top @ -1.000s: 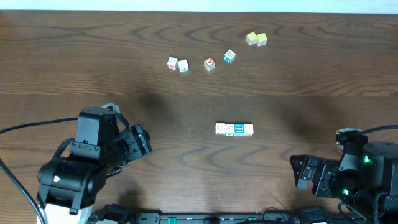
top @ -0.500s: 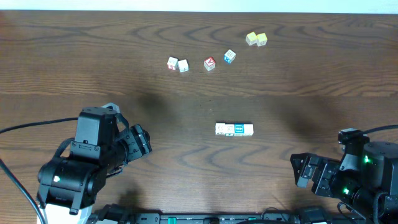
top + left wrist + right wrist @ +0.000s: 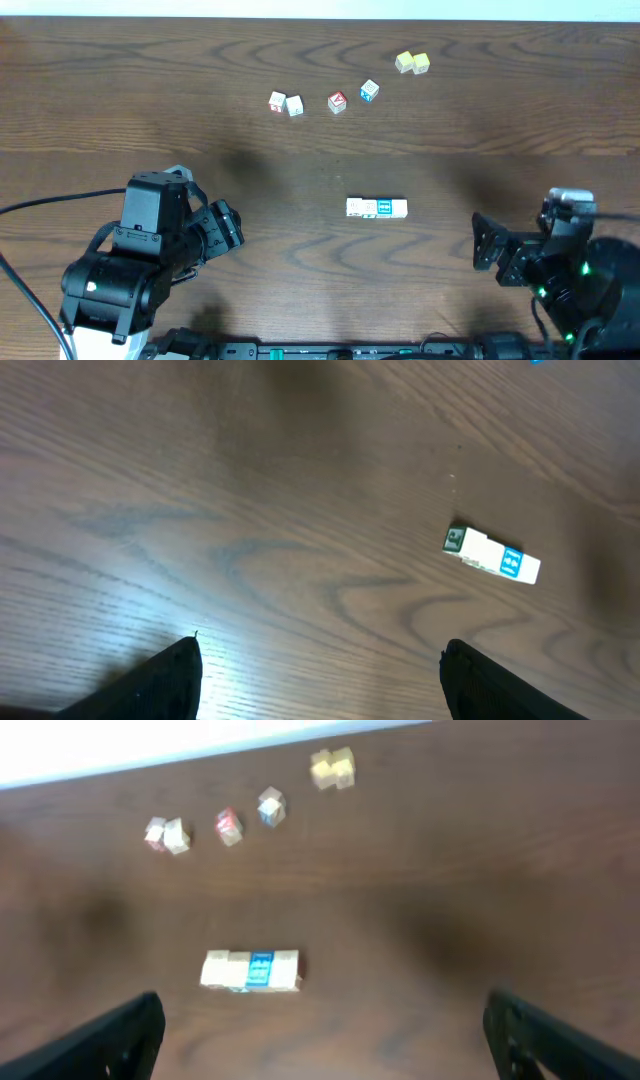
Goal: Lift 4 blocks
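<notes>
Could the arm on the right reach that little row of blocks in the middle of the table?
Probably yes. The right gripper stands open and faces the row of blocks, with only bare table between them; nothing seems to be in the way.

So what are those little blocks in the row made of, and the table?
The blocks look like wood with printed faces, cream and one bright blue, with square edges; they are too small to be sure. The table looks like dark wood or wood-look laminate: swirly grain, slightly shiny.
</notes>
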Action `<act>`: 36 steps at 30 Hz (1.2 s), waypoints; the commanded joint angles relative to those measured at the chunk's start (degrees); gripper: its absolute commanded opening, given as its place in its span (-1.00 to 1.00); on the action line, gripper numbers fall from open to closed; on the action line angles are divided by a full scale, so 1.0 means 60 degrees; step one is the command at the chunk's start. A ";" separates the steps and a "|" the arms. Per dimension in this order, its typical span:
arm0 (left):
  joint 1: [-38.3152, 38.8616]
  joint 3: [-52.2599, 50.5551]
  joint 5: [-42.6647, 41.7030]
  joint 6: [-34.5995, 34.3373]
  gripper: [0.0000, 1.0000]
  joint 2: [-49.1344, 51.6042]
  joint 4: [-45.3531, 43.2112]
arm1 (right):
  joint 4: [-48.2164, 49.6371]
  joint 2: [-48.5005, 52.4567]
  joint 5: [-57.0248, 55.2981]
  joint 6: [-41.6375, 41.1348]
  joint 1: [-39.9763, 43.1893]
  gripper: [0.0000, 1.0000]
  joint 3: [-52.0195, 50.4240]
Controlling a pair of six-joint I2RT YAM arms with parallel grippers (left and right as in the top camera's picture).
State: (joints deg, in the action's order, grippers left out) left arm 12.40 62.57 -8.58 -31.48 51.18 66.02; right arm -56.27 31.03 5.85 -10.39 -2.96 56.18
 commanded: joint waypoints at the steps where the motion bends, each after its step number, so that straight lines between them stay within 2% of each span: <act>1: -0.0047 0.0127 0.0120 0.0058 0.54 0.0007 0.0029 | 0.1264 -0.1056 0.0127 0.1279 0.0452 0.98 -0.1519; 8: -0.0047 0.0127 0.0120 0.0055 0.54 0.0007 0.0029 | 0.5162 -0.2947 0.0142 0.2069 0.0557 0.98 -0.4768; 14: -0.0047 0.0127 0.0120 0.0055 0.54 0.0007 0.0029 | 0.7275 -0.4014 0.0146 0.2069 0.0379 0.98 -0.6641; 22: -0.0047 0.0127 0.0120 0.0055 0.54 0.0007 0.0029 | 0.8284 -0.5133 0.0138 0.2073 -0.0025 0.98 -0.8072; 36: -0.0047 0.0127 0.0120 0.0058 0.54 0.0007 0.0029 | 0.9901 -0.5125 -0.0270 0.2178 -0.0051 0.99 -0.9322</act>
State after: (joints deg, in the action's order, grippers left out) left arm 12.43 62.61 -8.60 -31.48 51.27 66.04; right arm 3.01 0.71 5.72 1.98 -2.92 1.41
